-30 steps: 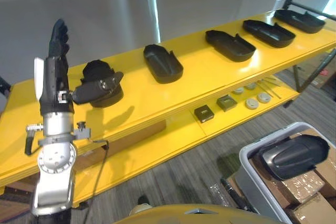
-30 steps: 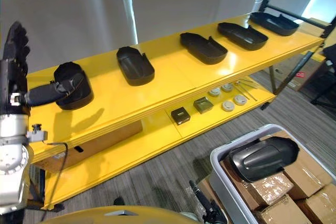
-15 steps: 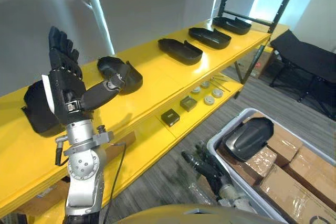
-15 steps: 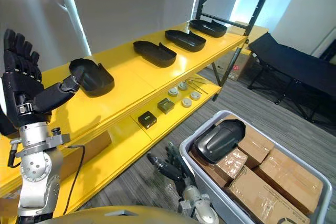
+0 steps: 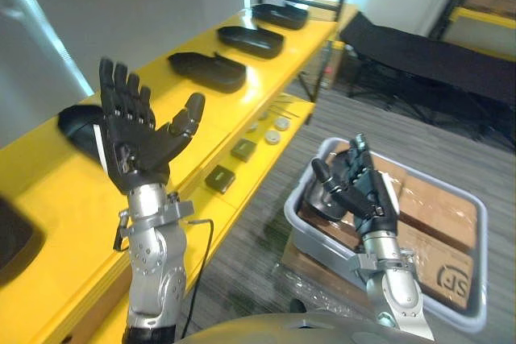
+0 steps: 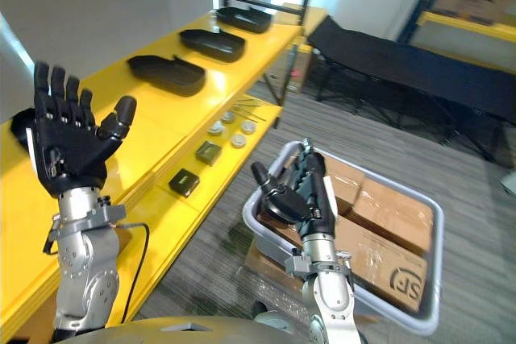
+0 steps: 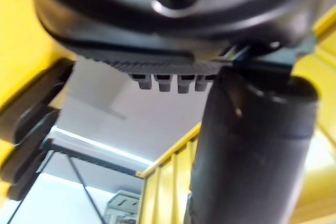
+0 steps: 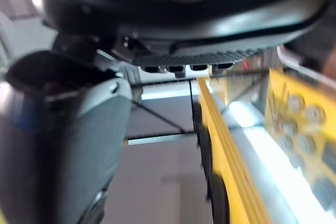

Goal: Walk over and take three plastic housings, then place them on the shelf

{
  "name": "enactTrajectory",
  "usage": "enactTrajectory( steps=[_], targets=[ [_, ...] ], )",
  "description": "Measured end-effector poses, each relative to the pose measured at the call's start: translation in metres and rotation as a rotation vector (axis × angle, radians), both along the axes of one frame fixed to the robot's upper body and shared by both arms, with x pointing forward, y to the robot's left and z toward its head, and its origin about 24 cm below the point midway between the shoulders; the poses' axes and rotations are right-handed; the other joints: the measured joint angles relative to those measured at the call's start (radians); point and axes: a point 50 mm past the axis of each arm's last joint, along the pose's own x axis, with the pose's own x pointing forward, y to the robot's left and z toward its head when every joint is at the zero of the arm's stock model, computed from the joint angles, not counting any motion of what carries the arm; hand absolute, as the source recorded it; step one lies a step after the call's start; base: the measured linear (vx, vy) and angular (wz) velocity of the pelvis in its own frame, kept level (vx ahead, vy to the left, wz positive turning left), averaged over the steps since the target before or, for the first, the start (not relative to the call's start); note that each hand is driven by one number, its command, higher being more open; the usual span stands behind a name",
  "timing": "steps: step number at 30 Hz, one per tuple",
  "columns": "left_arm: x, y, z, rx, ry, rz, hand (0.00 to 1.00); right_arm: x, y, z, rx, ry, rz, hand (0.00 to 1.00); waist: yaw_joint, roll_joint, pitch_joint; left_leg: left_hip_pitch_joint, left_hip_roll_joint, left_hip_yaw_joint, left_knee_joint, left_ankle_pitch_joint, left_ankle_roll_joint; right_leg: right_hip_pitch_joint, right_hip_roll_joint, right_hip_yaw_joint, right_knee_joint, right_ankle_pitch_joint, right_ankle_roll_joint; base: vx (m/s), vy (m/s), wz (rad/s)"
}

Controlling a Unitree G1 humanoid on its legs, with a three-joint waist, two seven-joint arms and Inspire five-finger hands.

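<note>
Two dark hands are raised with palms showing. The left hand [image 5: 137, 141] spreads straight fingers above the yellow shelf [image 5: 48, 199] and holds nothing. The right hand [image 6: 313, 192] stands with straight, upright fingers and thumb out before a grey plastic bin [image 6: 379, 305], also empty. One glossy black, rounded plastic housing [image 6: 276, 209] lies in the bin beside film-wrapped cardboard boxes [image 6: 387, 207], just by the right hand; whether they touch cannot be told. More shallow black housings [image 5: 205, 72] sit in a row on the shelf's smooth top board.
</note>
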Motion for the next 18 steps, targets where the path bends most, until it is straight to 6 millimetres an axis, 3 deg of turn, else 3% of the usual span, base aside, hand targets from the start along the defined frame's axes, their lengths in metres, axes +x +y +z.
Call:
enactTrajectory(
  steps=[1,3,5,6,8,12,14,15,16,17,18],
  targets=[
    [-0.001,0.001,-0.001,-0.006,0.009,0.013,1.0,0.001,-0.003,0.002,-0.005,-0.013,-0.018,1.0,-0.002,0.007,0.004,-0.015,-0.005,-0.045,0.032,-0.019,0.023,-0.008,0.007,0.019,0.007,-0.002,-0.003,0.08,0.094,-1.19],
    [-0.004,0.008,-0.004,-0.022,0.031,0.074,1.0,0.01,-0.013,0.008,-0.029,-0.048,-0.052,1.0,0.002,0.025,0.023,-0.06,-0.027,-0.219,0.148,-0.054,0.079,-0.031,0.018,0.099,0.024,-0.002,-0.005,0.08,0.07,-0.96],
    [-0.004,0.009,-0.004,-0.021,0.031,0.076,1.0,0.014,-0.016,0.005,-0.027,-0.047,-0.06,1.0,0.01,0.034,0.031,-0.077,-0.033,-0.275,0.202,-0.096,0.1,-0.032,0.02,0.121,0.025,-0.003,-0.005,0.04,0.127,-0.54],
    [-0.004,0.008,-0.003,-0.016,0.024,0.064,1.0,0.018,-0.017,0.0,-0.019,-0.027,-0.072,1.0,0.013,0.055,0.026,-0.076,-0.032,-0.302,0.209,-0.109,0.095,-0.035,0.028,0.125,0.027,-0.002,-0.004,0.02,0.16,-0.34],
    [-0.001,0.005,0.0,-0.014,0.001,0.037,1.0,0.015,-0.015,-0.01,0.037,0.012,-0.109,1.0,0.029,0.059,0.035,-0.077,-0.036,-0.306,0.202,-0.115,0.085,-0.054,0.03,0.102,0.053,-0.003,-0.004,-0.04,0.135,-0.07],
    [-0.003,0.001,0.002,-0.004,-0.023,-0.003,1.0,-0.015,-0.006,-0.036,0.161,0.137,-0.192,1.0,0.038,0.053,0.061,-0.069,-0.069,-0.322,0.209,-0.121,0.074,-0.083,0.009,0.049,0.149,-0.012,0.009,-0.08,0.091,0.14],
    [-0.009,0.001,0.006,-0.025,-0.055,-0.027,1.0,-0.03,-0.004,-0.04,0.17,0.154,-0.191,1.0,0.051,0.045,0.073,-0.048,-0.08,-0.294,0.214,-0.141,0.063,-0.105,0.006,0.019,0.195,-0.009,0.016,-0.16,0.065,-0.41],
    [-0.011,0.002,0.006,-0.025,-0.062,-0.022,1.0,-0.034,-0.004,-0.04,0.175,0.152,-0.178,1.0,0.059,0.04,0.077,-0.042,-0.08,-0.27,0.221,-0.151,0.066,-0.112,0.003,-0.015,0.198,-0.004,0.023,-0.25,0.006,-0.86],
    [-0.016,0.004,0.008,-0.021,-0.074,-0.001,1.0,-0.034,-0.002,-0.039,0.2,0.134,-0.133,1.0,0.074,0.016,0.086,-0.036,-0.078,-0.222,0.234,-0.165,0.073,-0.113,-0.029,-0.093,0.166,-0.02,0.011,-0.28,-0.013,-0.83],
    [-0.017,0.003,0.006,-0.037,-0.067,0.009,1.0,-0.031,-0.002,-0.036,0.229,0.105,-0.099,1.0,0.071,0.031,0.092,-0.043,-0.066,-0.2,0.233,-0.17,0.075,-0.121,-0.062,-0.193,0.163,-0.027,0.002,-0.27,-0.006,-0.76],
    [-0.017,0.004,0.006,-0.037,-0.067,0.013,1.0,-0.027,-0.001,-0.034,0.251,0.086,-0.081,1.0,0.074,0.027,0.091,-0.045,-0.06,-0.184,0.231,-0.167,0.072,-0.139,-0.081,-0.232,0.205,-0.037,-0.013,-0.22,0.007,-0.59]
  ],
)
